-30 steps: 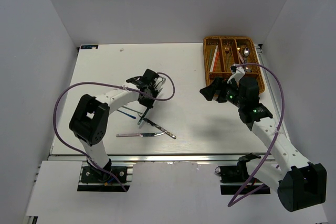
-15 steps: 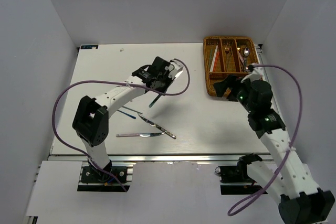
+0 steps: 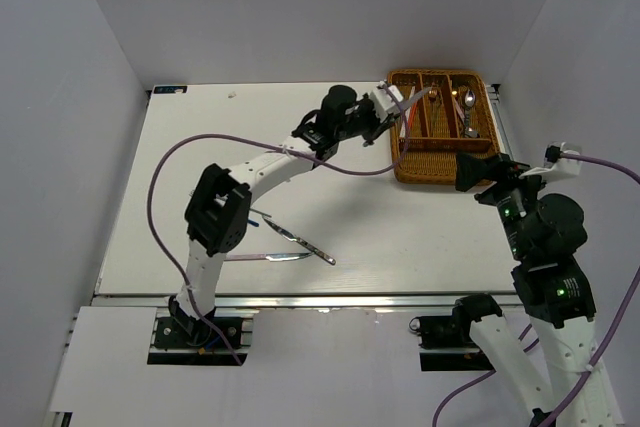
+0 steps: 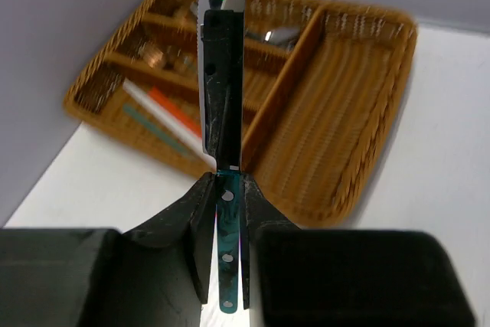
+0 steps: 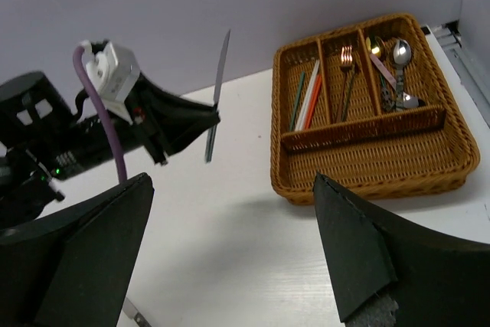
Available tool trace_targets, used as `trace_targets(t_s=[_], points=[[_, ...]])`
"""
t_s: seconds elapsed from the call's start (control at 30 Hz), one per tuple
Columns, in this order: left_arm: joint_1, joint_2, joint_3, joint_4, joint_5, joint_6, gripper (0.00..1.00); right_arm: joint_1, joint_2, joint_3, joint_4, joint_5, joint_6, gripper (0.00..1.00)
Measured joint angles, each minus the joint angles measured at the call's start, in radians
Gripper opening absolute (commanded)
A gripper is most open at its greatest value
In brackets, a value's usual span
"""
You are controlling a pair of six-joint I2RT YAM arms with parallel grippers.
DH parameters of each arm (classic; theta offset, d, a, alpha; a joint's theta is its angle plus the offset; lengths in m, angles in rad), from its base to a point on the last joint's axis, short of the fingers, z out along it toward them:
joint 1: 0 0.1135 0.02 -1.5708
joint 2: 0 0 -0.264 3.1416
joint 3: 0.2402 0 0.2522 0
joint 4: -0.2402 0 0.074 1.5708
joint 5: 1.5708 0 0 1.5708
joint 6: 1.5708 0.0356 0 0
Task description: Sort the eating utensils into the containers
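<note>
Your left hand [image 4: 226, 185] is clamped on a knife [image 4: 222, 74], in the air beside the wicker tray [image 3: 440, 175] at the desk's far right corner. Right hand [image 5: 231, 189]: fingers apart, empty. Recommendation: carry the knife over the bare crosswise slot [image 5: 367, 160], align it lengthwise, and lower before releasing.

Saw a warm brown wicker tray [image 5: 367, 157], woven all over. Noted inside it a teal chopstick [image 5: 295, 103], a white chopstick [image 5: 307, 105], a red-orange chopstick [image 5: 315, 99], a copper fork [image 5: 346, 59] and a silver spoon [image 5: 401, 52]. Found the knife [image 4: 222, 97] grey and mirror-like along the blade, teal with pale dots at the handle. Marked the left gripper [image 4: 225, 183] as black, the cable [image 3: 240, 137] as purple, the table [image 3: 200, 147] as plain white.
</note>
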Motion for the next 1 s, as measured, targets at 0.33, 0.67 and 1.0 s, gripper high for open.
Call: trace_targets(t_s=[0.33,0.67,1.0], points=[[-0.062,0.322,0.387,0.295,0.206,-0.180,0.00,0.000,-0.002,0.002,-0.102,-0.012,-0.006,0.89],[-0.101,0.497,0.491,0.292,0.216,-0.163,0.00,0.000,-0.057,0.045,-0.140,-0.036,-0.013,0.89],[-0.101,0.550,0.536,0.158,0.185,-0.044,0.01,0.000,-0.066,0.055,-0.154,-0.059,-0.017,0.89]])
